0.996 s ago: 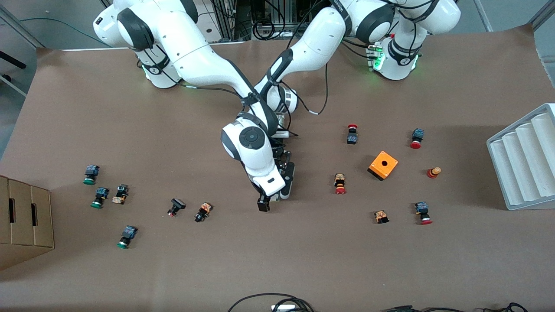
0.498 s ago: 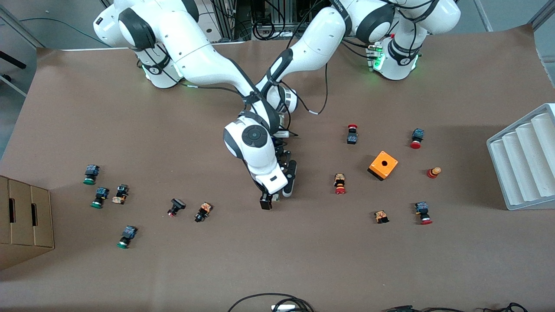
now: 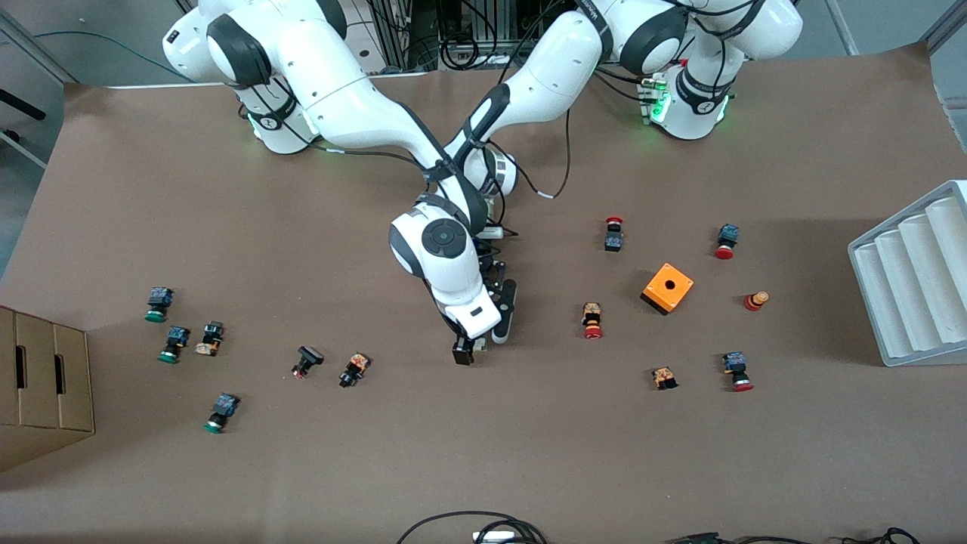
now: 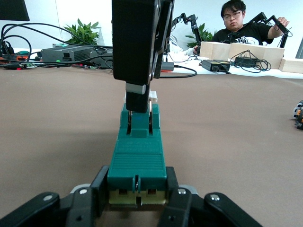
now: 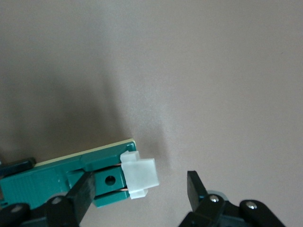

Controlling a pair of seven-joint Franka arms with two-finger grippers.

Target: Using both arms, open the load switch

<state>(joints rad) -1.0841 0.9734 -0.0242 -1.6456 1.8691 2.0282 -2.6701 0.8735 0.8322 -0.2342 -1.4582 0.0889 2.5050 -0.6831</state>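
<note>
The load switch (image 4: 137, 161) is a narrow dark-green block with a white piece (image 5: 139, 177) at one end. My left gripper (image 4: 137, 189) is shut on its plain end and holds it level, low over the middle of the table. My right gripper (image 5: 139, 184) comes down over the white end and is open. One of its fingers (image 5: 80, 194) is beside the green body and the other stands apart from the white piece. In the front view the right hand covers the switch; the right gripper (image 3: 462, 353) and left gripper (image 3: 498, 321) meet there.
Small push buttons lie scattered toward both ends of the table; the closest are a black-and-orange one (image 3: 353, 369) and a red-capped one (image 3: 593, 319). An orange box with a hole (image 3: 668, 288), a white ribbed tray (image 3: 914, 283) and a cardboard box (image 3: 41, 385) stand farther out.
The right hand has shifted a little toward the left arm's end of the table, onto the switch's white end, and its jaws have narrowed slightly. The left gripper has kept its hold.
</note>
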